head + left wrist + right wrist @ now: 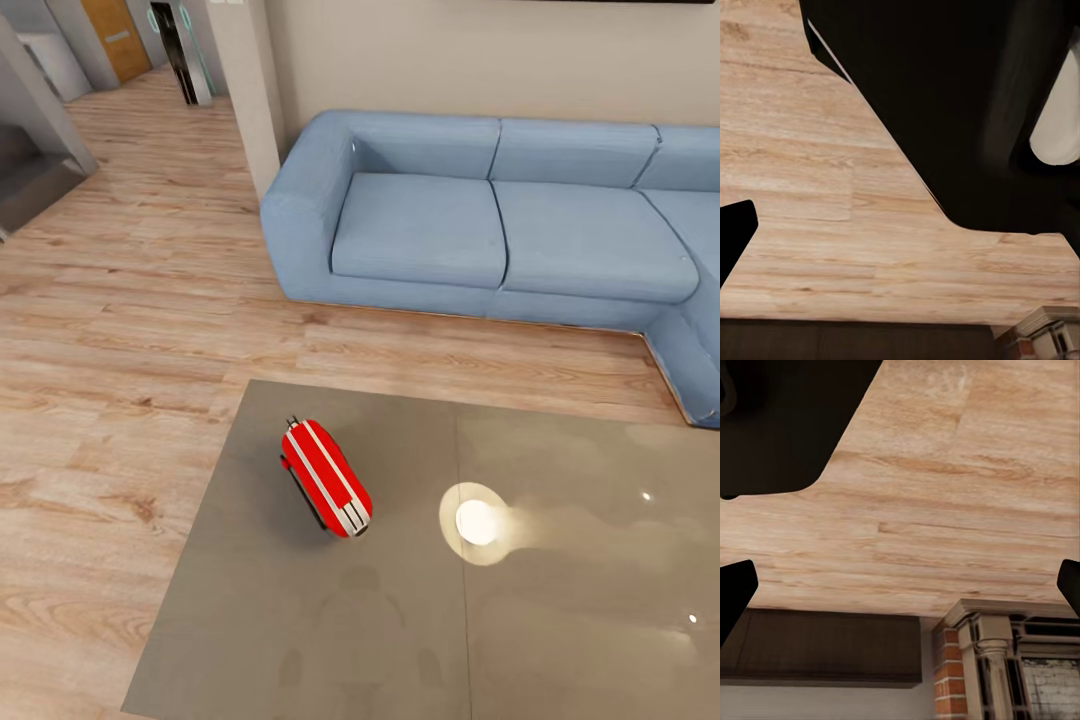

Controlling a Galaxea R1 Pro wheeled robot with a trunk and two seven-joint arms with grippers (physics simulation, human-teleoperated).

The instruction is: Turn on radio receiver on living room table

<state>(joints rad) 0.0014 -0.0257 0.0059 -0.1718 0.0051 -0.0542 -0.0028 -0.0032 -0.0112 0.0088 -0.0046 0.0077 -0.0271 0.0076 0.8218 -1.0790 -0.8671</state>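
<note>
Living room, head view: one glossy grey rectangular table (560, 640), one small red white-striped radio receiver (326, 478) near its far-left corner. I'd reach in slowly toward the dial end. Left wrist: plank floor (810, 187); finger spread unclear. Right wrist: dark fingertips (735, 592) wide apart, empty.
</note>
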